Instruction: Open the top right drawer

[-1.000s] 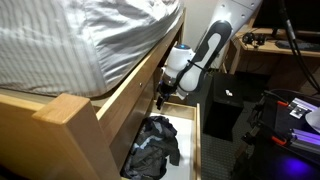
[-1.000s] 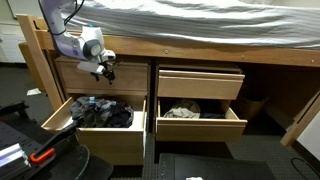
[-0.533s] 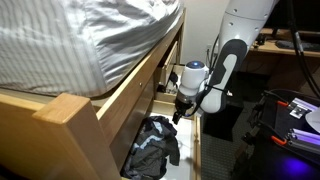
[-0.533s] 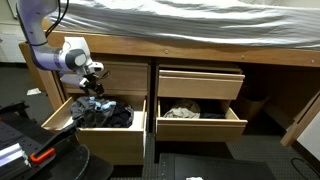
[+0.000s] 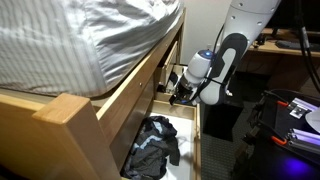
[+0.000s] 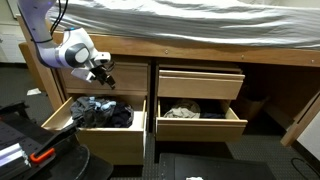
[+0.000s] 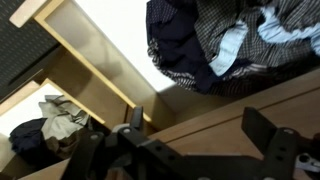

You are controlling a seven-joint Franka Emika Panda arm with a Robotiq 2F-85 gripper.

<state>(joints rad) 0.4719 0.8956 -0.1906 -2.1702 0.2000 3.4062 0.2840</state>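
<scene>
End effector (image 6: pixel 101 76) hangs before upper left drawer front, above open lower drawer holding clothes (image 6: pixel 100 112). Top right drawer (image 6: pixel 200 84) well apart, across centre post. Wrist view: jaws spread, nothing between. Drawer handles too small to make out.

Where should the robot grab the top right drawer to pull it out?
Probably the top edge of the top right drawer, coming from the front: its face looks flat with no knob, and it seems to stick out slightly.

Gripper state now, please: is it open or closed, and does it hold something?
Gripper: open, holding nothing.
</scene>
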